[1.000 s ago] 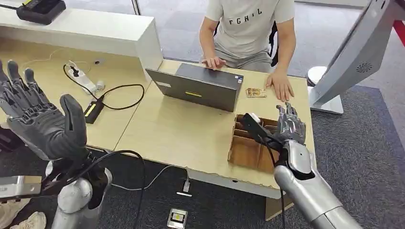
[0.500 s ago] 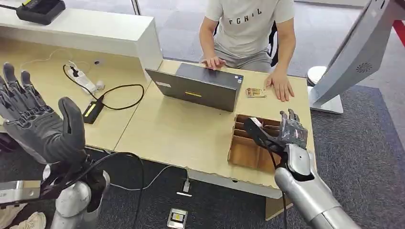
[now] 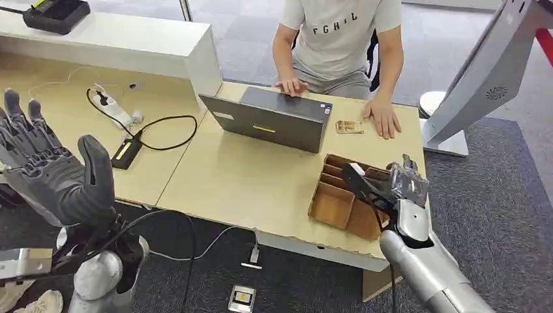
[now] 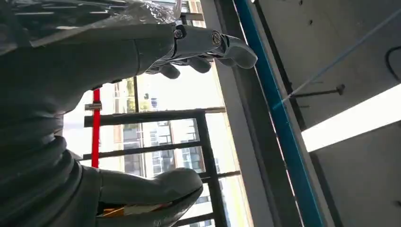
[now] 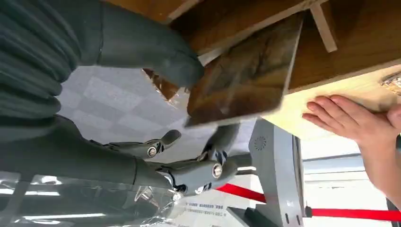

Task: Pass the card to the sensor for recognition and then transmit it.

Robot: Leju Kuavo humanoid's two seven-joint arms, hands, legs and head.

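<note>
Right hand [image 5: 156, 90] pinches a brown card [image 5: 243, 71] over the wooden divided tray [image 3: 332, 202]. Left hand [image 3: 52, 173] raised, fingers spread, holding nothing

The robot is showing two silver metal arms with smooth rounded shells. The left hand [image 3: 55, 173] is wearing a dark grey ribbed cover with a thick grey thumb and darker fingers [image 3: 19, 124]. Black cables are running along its wrist. The right hand [image 3: 404, 182] is having the same grey skin, and a thin black cable is running along its forearm. In the wrist views, round silver screws are shining at the finger hinges.
</note>
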